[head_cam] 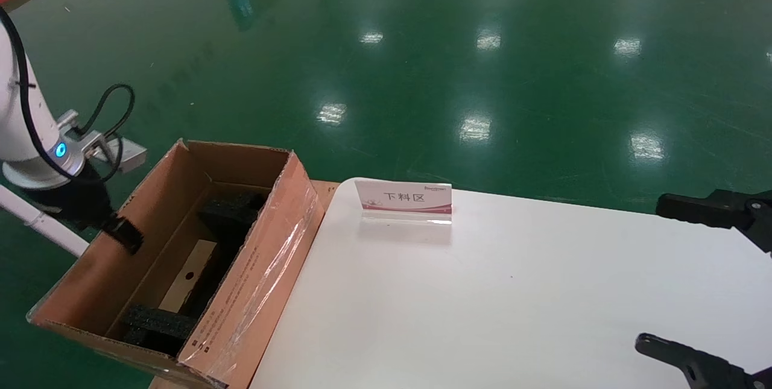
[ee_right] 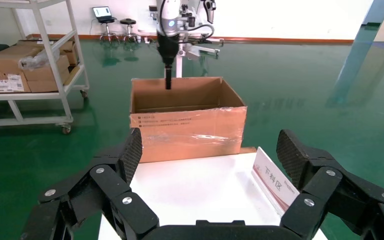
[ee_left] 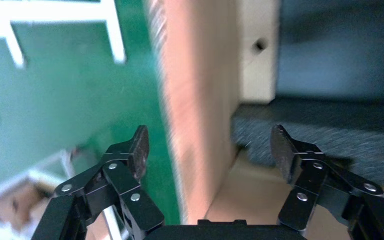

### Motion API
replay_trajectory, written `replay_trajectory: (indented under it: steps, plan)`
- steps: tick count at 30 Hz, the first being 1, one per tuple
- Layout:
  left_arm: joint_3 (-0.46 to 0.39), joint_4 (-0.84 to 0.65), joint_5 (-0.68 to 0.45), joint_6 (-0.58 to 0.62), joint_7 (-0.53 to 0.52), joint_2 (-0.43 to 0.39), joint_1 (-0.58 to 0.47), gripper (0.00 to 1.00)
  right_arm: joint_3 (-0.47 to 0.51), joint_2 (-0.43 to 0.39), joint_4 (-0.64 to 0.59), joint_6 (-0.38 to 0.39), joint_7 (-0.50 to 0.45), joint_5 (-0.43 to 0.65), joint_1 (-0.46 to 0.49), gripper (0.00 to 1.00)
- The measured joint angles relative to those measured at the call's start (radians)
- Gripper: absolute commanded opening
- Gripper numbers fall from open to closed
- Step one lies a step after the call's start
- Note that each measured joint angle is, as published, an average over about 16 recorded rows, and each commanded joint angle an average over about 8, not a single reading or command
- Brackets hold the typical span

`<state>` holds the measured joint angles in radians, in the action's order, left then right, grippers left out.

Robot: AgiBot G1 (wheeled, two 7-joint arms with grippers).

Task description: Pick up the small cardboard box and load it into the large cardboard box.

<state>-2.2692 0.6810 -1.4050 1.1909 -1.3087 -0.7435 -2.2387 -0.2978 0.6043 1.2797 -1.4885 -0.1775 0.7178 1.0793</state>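
Right gripper (ee_right: 207,155) sits wide open over the table's (head_cam: 512,304) near right, idle. Small box (head_cam: 190,274) is already inside the big box (head_cam: 265,256). Left gripper (ee_left: 207,147), open too, straddles the far-left wall, so it could snag and drag the whole thing.

Both grippers (ee_left: 210,147) (ee_right: 210,152) spread wide

My left arm (head_cam: 24,135) is white and round, with a small blue light and black cables looping off it. Both grippers, left (ee_left: 207,150) and right (ee_right: 210,152), are black, with silver screws and bumpy pads (ee_right: 131,150).
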Motion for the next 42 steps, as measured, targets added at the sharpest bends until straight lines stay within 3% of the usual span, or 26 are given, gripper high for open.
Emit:
replay_trajectory:
  steps: [13, 22, 31, 42]
  plan:
    - [0.121, 0.322, 0.135, -0.032, 0.155, 0.170, -0.207, 1.00, -0.001, 0.000, 0.000, 0.000, 0.000, 0.000, 0.000, 1.00]
    - [0.196, 0.445, 0.251, -0.014, 0.244, 0.248, -0.263, 1.00, -0.001, 0.000, -0.001, 0.000, 0.001, -0.001, 0.000, 1.00]
    - [0.328, 0.483, 0.305, 0.016, 0.324, 0.253, -0.182, 1.00, -0.001, 0.000, -0.001, 0.000, 0.001, -0.001, 0.001, 1.00]
    - [0.633, 0.507, 0.374, 0.069, 0.471, 0.231, 0.064, 1.00, -0.002, 0.000, -0.001, 0.000, 0.001, -0.001, 0.001, 1.00]
